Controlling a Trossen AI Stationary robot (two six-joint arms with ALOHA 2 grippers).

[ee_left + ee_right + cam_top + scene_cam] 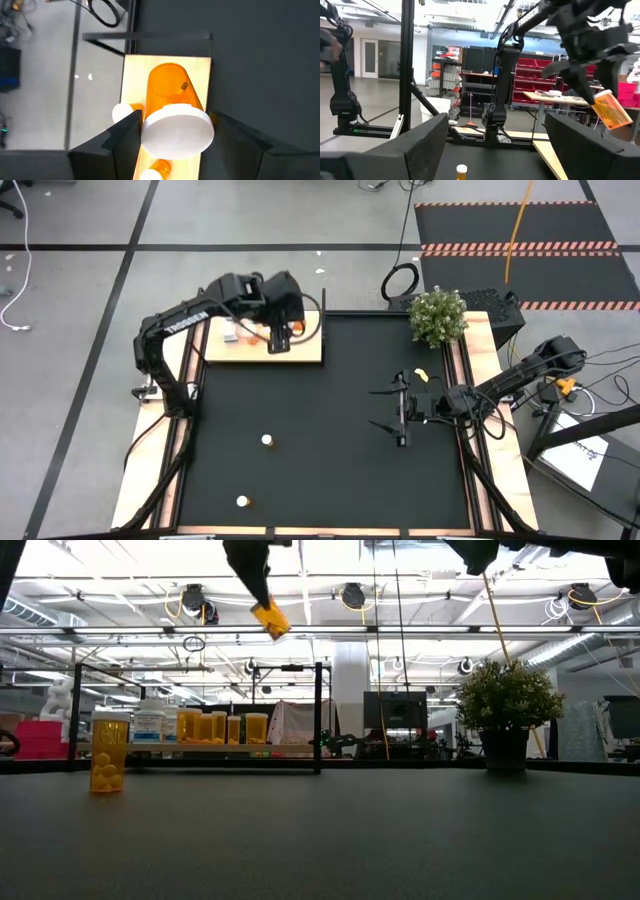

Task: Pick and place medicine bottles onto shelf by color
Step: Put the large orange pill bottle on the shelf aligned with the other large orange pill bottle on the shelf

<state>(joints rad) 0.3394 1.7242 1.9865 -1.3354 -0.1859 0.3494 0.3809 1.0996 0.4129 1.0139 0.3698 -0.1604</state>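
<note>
Sorting is well advanced but unfinished. The left gripper (172, 135), raised over the shelf (300, 352) at the far-left corner of the mat (330, 450), is closed on an orange bottle (172, 107), its fingers (125, 137) pressing on either side just under the white cap; the bottle hangs tilted above the board, not yet set down.

On the shelf, the low view shows a row along its middle: one white bottle (149, 722) and about four orange ones (218, 727). Bottles may hide one another, so this count is approximate.

Two orange bottles are left on the mat, well apart from the shelf: one near the middle of the left half (267, 441), one close to the near edge (242, 502). By judgement, these two plus the held one remain to be placed.

The right gripper (401, 409) waits over the right half of the mat, fingers spread wide and empty. A potted plant (437, 316) stands at the far-right corner.
</note>
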